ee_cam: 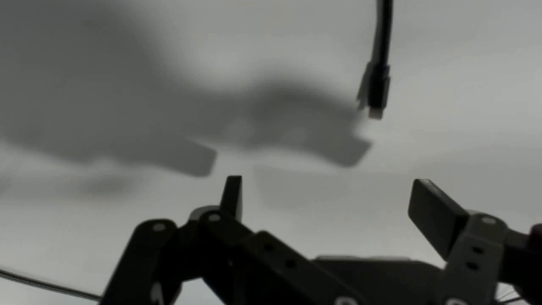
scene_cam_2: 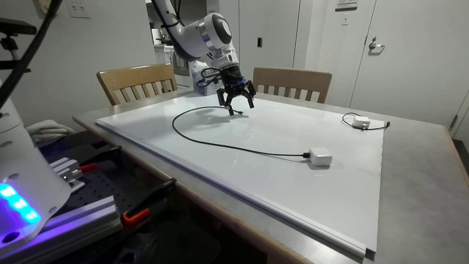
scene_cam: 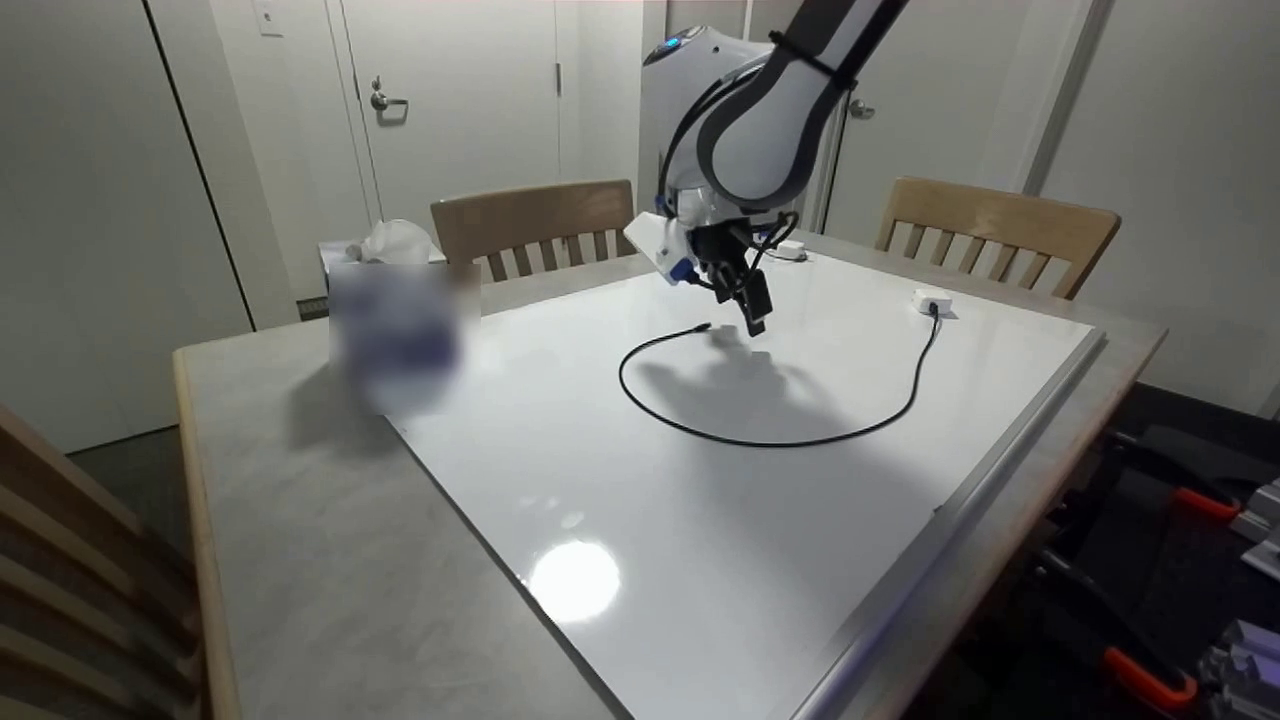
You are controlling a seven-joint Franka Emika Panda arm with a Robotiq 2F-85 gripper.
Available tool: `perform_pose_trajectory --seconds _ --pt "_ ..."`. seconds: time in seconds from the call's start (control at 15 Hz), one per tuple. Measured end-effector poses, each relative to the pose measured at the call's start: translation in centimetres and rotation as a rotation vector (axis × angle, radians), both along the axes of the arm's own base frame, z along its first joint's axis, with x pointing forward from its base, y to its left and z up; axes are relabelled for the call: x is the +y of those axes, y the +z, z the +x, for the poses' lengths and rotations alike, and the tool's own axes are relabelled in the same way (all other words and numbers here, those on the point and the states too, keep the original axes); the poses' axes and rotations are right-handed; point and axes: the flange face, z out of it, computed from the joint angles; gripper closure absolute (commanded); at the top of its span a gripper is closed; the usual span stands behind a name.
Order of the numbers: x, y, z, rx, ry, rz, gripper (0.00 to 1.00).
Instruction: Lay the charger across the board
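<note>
Blue and white on the tissue box [scene_cam_2: 209,90], set by the far edge of the board [scene_cam_2: 285,190] in an exterior view and partly behind the arm [scene_cam_2: 196,40], with crumpled white tissue [scene_cam: 395,243] out of its top. Cannot tell whether on the board or just off it. On the board near an edge, a small white plug [scene_cam_2: 361,121] with a black lead [scene_cam_2: 388,125] looped close by, its tip just past that edge and over the grey tabletop [scene_cam_2: 414,176]. Along one long side, a pale rail [scene_cam: 940,540]; around the tabletop, wooden chairs [scene_cam_2: 135,76]; at its rim, clamps [scene_cam_2: 136,217] with orange grips. Across the middle of the board, a soft shadow [scene_cam: 735,390] under the arm.

Laid out on the board, the charger [scene_cam_2: 320,157]: white plug block [scene_cam: 930,301] at one end, black cable [scene_cam: 765,445] in a wide curve, free end [ee_cam: 378,89] near the gripper [scene_cam_2: 241,107]. Spread wide above the board and holding nothing, close to that free end but apart from it.
</note>
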Motion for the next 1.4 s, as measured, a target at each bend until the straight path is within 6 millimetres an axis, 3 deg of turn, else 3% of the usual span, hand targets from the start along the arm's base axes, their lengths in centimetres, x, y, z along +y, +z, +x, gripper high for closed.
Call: perform_pose_trajectory --seconds 0.27,1.0,1.4 --pt "0.1 0.5 1.6 -0.035 0.137 0.149 0.0" --pt "-0.4 0.2 1.2 0.016 0.094 0.157 0.0" --pt "-1.7 -0.1 1.5 0.071 0.068 0.21 0.0"
